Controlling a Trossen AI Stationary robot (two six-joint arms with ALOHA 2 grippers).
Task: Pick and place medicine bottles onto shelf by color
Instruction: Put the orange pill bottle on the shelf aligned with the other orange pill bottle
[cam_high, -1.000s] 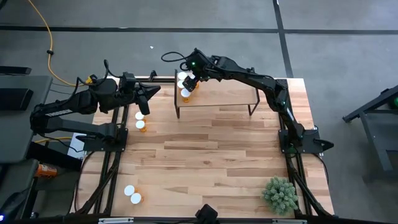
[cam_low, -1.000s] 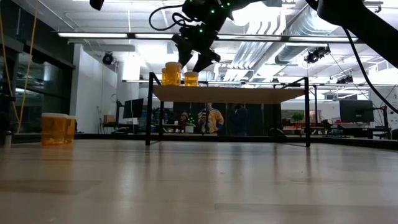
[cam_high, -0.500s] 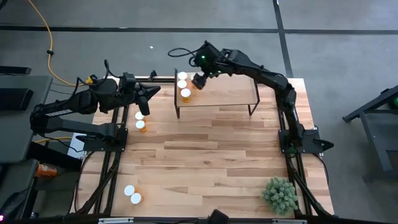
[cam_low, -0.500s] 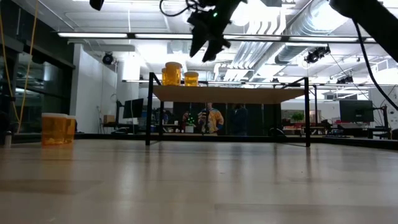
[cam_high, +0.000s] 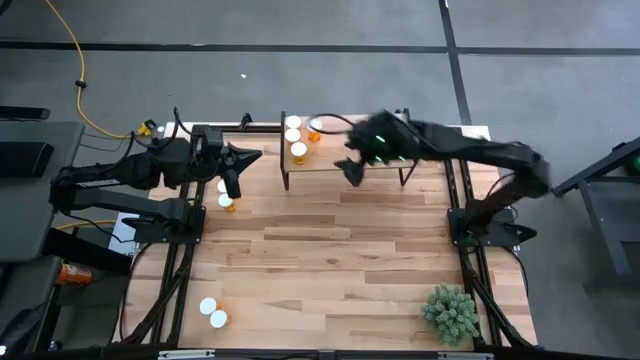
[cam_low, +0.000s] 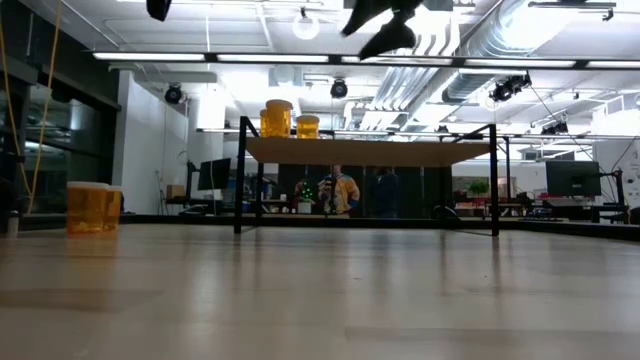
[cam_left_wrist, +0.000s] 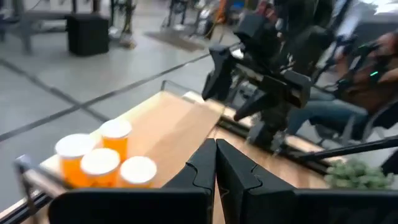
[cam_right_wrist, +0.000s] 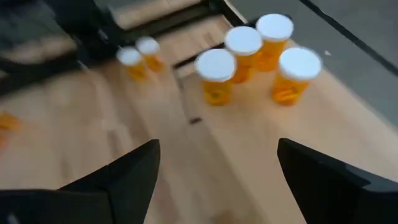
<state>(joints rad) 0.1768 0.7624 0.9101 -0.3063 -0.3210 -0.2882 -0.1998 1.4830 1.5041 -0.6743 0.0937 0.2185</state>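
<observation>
Tabletop (cam_high: 330, 260) of pale planks lay under both my arms, the widest thing in sight. On its far edge stood the shelf (cam_high: 370, 160), a light board on thin black legs. My right claw (cam_high: 354, 168) hung above the shelf's front edge, near the middle, fingers spread wide and holding nothing. My left claw (cam_high: 232, 172) waited over the table's left side, just off the shelf's left end, its two fingers pressed together and empty. A bushy green plant (cam_high: 450, 312) sat at the near right corner. Four medicine bottles (cam_right_wrist: 244, 45), orange with white caps, stood clustered upright at the shelf's left end. Two more bottles (cam_high: 226, 196) stood on the table below my left claw, close together. Another pair (cam_high: 212, 313) stood well apart from these, by the near left corner.
</observation>
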